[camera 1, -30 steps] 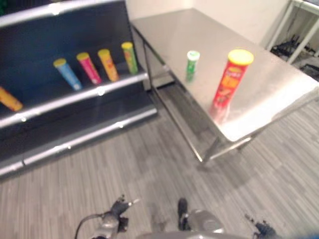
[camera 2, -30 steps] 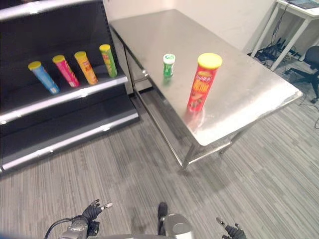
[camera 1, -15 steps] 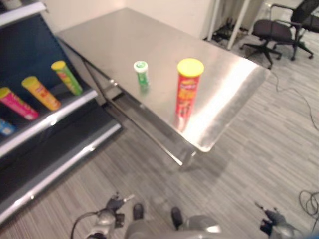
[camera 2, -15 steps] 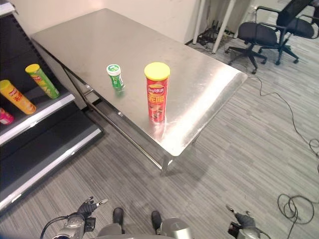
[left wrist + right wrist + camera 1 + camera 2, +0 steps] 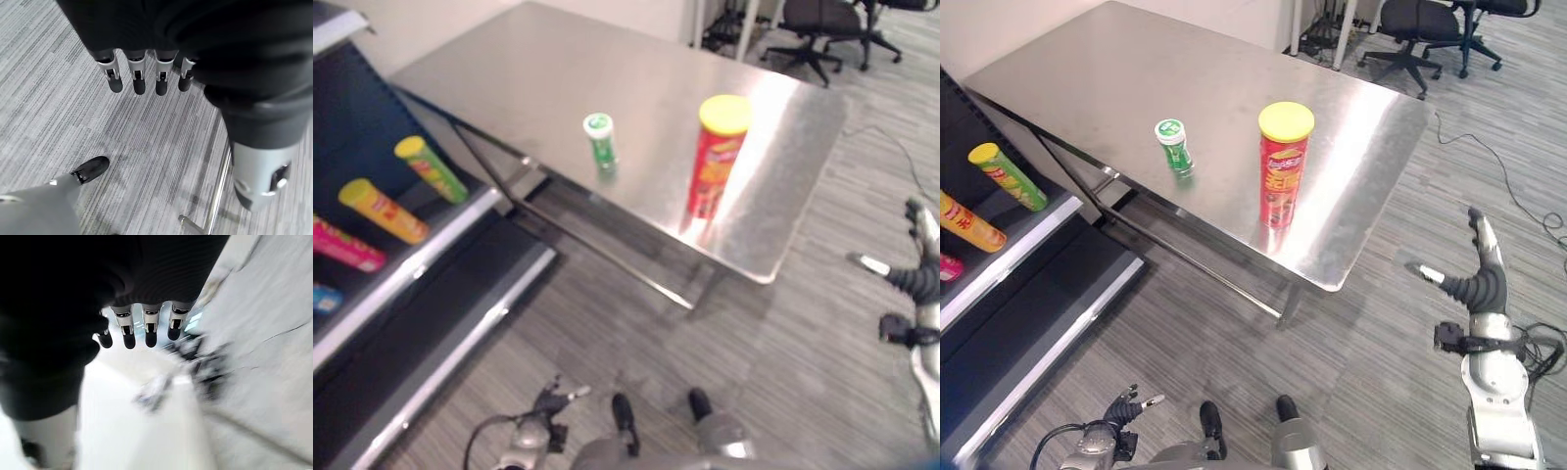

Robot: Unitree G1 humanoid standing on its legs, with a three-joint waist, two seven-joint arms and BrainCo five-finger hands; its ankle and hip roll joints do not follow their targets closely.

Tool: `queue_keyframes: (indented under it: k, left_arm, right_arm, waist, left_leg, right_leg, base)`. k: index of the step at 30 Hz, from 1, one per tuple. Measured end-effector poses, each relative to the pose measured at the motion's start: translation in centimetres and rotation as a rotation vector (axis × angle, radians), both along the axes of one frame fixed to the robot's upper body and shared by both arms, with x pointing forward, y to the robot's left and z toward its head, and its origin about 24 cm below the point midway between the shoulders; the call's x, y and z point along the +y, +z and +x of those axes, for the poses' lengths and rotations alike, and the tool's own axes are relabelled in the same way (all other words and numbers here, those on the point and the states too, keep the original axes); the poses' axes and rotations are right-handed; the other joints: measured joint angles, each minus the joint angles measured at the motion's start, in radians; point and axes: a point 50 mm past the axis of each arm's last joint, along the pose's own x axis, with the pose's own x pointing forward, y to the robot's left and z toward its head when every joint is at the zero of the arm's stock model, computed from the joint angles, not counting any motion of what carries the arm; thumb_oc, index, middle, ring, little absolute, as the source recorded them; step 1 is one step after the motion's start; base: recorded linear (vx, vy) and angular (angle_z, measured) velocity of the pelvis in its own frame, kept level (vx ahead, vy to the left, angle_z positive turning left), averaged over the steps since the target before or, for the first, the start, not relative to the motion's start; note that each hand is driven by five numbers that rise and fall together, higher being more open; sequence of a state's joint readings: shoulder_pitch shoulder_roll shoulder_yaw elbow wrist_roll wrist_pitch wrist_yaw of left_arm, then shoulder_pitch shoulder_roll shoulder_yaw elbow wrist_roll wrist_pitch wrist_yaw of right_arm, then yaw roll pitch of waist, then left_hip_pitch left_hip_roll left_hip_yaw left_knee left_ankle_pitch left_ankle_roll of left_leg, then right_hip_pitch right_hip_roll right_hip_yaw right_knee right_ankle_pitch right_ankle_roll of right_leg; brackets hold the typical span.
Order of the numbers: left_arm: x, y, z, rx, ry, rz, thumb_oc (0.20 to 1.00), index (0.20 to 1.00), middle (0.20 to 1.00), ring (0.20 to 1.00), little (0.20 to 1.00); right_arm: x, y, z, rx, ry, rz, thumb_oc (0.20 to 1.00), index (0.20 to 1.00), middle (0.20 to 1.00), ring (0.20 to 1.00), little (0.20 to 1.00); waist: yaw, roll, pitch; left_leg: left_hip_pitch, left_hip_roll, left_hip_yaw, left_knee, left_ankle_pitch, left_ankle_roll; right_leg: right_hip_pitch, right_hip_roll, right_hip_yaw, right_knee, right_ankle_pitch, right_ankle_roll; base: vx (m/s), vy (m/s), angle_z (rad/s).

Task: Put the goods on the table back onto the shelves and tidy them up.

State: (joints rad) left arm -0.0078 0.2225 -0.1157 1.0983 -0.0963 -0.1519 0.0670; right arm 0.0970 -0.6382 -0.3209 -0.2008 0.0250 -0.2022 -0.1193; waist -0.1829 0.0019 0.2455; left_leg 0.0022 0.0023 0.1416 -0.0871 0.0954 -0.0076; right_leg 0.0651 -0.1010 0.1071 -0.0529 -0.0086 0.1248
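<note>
On steel table (image 5: 1136, 69): tall red can with yellow lid (image 5: 1283, 164) upright near front edge, small green bottle (image 5: 1173, 146) upright a bit to its left, well apart. Shelf (image 5: 999, 279) at left holds green can (image 5: 1009, 176) and orange can (image 5: 969, 223), both lying tilted. Right hand (image 5: 1477, 277) raised over floor beside table, fingers straight, holding nothing. Left hand (image 5: 1121, 416) low over floor, fingers relaxed, empty too.

Steel table (image 5: 1136, 69): bright brushed silver. Tall chip can (image 5: 1283, 166): red body, yellow lid, at 3 o'clock of small green can (image 5: 1173, 147), white-green lid. Shelf (image 5: 1009, 255): dark with silver edges; cans on it green (image 5: 1009, 176) and orange (image 5: 969, 223), yellow-capped. Floor (image 5: 1351, 343): grey striped.
</note>
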Motion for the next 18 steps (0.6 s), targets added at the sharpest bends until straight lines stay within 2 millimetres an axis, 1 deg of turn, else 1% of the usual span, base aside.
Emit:
queue_keyframes:
  k: [1, 2, 3, 4, 5, 6, 7, 8, 9, 10, 13, 15, 18]
  left_arm:
    - [-0.1, 0.0, 0.0, 0.001, -0.002, -0.004, 1.0, 1.0, 1.0, 1.0, 1.0]
    - [-0.1, 0.0, 0.0, 0.0, -0.003, -0.006, 1.0, 1.0, 1.0, 1.0, 1.0]
    - [-0.2, -0.1, -0.1, 0.002, -0.002, -0.009, 1.0, 1.0, 1.0, 1.0, 1.0]
    - [-0.2, -0.1, -0.3, 0.006, -0.001, -0.009, 1.0, 1.0, 1.0, 1.0, 1.0]
    - [-0.2, -0.2, -0.6, 0.013, 0.001, -0.01, 1.0, 1.0, 1.0, 1.0, 1.0]
    - [-0.1, -0.4, -1.2, 0.03, 0.005, -0.012, 1.0, 1.0, 1.0, 1.0, 1.0]
    - [-0.2, -0.5, -1.4, 0.04, 0.006, -0.014, 1.0, 1.0, 1.0, 1.0, 1.0]
    - [-0.1, -0.6, -1.9, 0.051, 0.009, -0.014, 1.0, 1.0, 1.0, 1.0, 1.0]
    - [0.0, -0.6, -1.9, 0.052, 0.009, -0.012, 1.0, 1.0, 1.0, 1.0, 1.0]
    - [0.0, -0.7, -2.1, 0.057, 0.011, -0.012, 1.0, 1.0, 1.0, 1.0, 1.0]
    - [0.0, -0.6, -1.9, 0.049, 0.011, -0.016, 1.0, 1.0, 1.0, 1.0, 1.0]
    - [0.0, -0.6, -2.1, 0.052, 0.019, -0.018, 1.0, 1.0, 1.0, 1.0, 1.0]
    - [0.1, -0.7, -2.3, 0.056, 0.025, -0.019, 1.0, 1.0, 1.0, 1.0, 1.0]
  right_arm:
    - [0.1, 1.4, 0.5, -0.033, 0.021, -0.037, 1.0, 1.0, 1.0, 1.0, 1.0]
    - [0.1, 2.2, 0.7, -0.053, 0.031, -0.054, 1.0, 1.0, 1.0, 1.0, 1.0]
    - [0.1, 3.1, 0.9, -0.074, 0.038, -0.082, 1.0, 1.0, 1.0, 1.0, 1.0]
    - [0.1, 3.4, 1.0, -0.075, 0.047, -0.091, 1.0, 1.0, 1.0, 1.0, 1.0]
    - [0.2, 3.6, 1.5, -0.066, 0.061, -0.101, 1.0, 1.0, 1.0, 1.0, 1.0]
    - [0.4, 3.6, 2.0, -0.056, 0.077, -0.109, 1.0, 1.0, 1.0, 1.0, 1.0]
    - [0.8, 3.6, 2.5, -0.041, 0.098, -0.125, 1.0, 1.0, 1.0, 1.0, 1.0]
    - [1.0, 3.7, 2.8, -0.034, 0.112, -0.131, 1.0, 1.0, 1.0, 1.0, 1.0]
    - [1.4, 3.5, 3.1, -0.028, 0.136, -0.125, 1.0, 1.0, 1.0, 1.0, 1.0]
    - [1.8, 3.4, 3.5, -0.019, 0.155, -0.121, 1.0, 1.0, 1.0, 1.0, 1.0]
    - [2.0, 3.1, 3.9, 0.004, 0.177, -0.116, 1.0, 1.0, 1.0, 1.0, 1.0]
    - [1.9, 3.2, 4.3, 0.009, 0.188, -0.083, 1.0, 1.0, 1.0, 1.0, 1.0]
    - [2.8, 3.5, 4.8, 0.015, 0.241, -0.079, 1.0, 1.0, 1.0, 1.0, 1.0]
  waist:
    - [0.002, 0.0, 0.0]
    - [0.01, 0.001, 0.0]
    - [0.026, -0.001, -0.003]
    - [0.032, -0.006, -0.006]
    - [0.051, -0.011, -0.009]
    - [0.061, -0.013, -0.01]
    - [0.057, -0.019, -0.014]
    - [0.065, -0.02, -0.015]
    - [0.068, -0.029, -0.019]
    - [0.082, -0.033, -0.023]
    - [0.106, -0.039, -0.026]
    - [0.115, -0.041, -0.027]
    - [0.116, -0.045, -0.03]
  left_leg:
    - [0.0, 0.0, -0.005, 0.0, 0.002, 0.002]
    - [0.0, 0.0, -0.011, 0.0, 0.002, 0.002]
    - [0.001, 0.002, -0.022, 0.0, 0.003, 0.001]
    - [0.001, 0.004, -0.027, 0.0, 0.004, -0.001]
    - [0.001, 0.006, -0.03, 0.001, 0.005, -0.001]
    - [0.001, 0.006, -0.036, 0.001, 0.005, -0.001]
    - [0.001, 0.004, -0.043, 0.001, 0.005, -0.002]
    - [0.001, 0.003, -0.051, 0.001, 0.01, 0.0]
    - [0.001, 0.002, -0.058, 0.001, 0.01, -0.001]
    - [0.002, 0.002, -0.065, 0.002, 0.011, -0.002]
    - [0.002, 0.001, -0.086, 0.001, 0.014, -0.006]
    - [0.001, -0.001, -0.098, 0.001, 0.015, -0.007]
    - [0.001, -0.002, -0.107, 0.001, 0.016, -0.009]
  right_leg:
    - [0.006, 0.001, -0.012, -0.005, 0.005, -0.001]
    - [0.01, 0.001, -0.017, -0.007, 0.005, -0.001]
    - [0.02, 0.003, -0.03, -0.013, 0.005, -0.001]
    - [0.018, 0.005, -0.038, -0.016, 0.004, -0.001]
    - [0.025, 0.007, -0.039, -0.018, 0.004, -0.001]
    - [0.032, 0.008, -0.045, -0.022, 0.004, -0.001]
    - [0.036, 0.007, -0.053, -0.025, 0.004, -0.001]
    - [0.041, 0.006, -0.064, -0.027, 0.004, -0.001]
    - [0.048, 0.005, -0.072, -0.035, 0.004, -0.001]
    - [0.053, 0.006, -0.08, -0.035, 0.004, -0.002]
    - [0.063, 0.007, -0.102, -0.035, 0.0, -0.005]
    - [0.069, 0.007, -0.115, -0.035, 0.0, -0.005]
    - [0.073, 0.007, -0.123, -0.035, -0.001, -0.006]
  base:
    - [0.0, -0.012, 0.23]
    - [0.0, -0.024, 0.27]
    - [0.0, -0.03, 0.25]
    - [0.02, -0.044, 0.2]
    - [0.01, -0.037, 0.14]
    - [0.03, -0.059, 0.13]
    - [0.01, -0.034, 0.19]
    - [0.02, -0.058, 0.25]
    - [0.02, -0.043, 0.24]
    - [0.03, -0.068, 0.24]
    - [0.02, -0.062, 0.23]
    - [0.02, -0.055, 0.15]
    - [0.02, -0.038, 0.1]
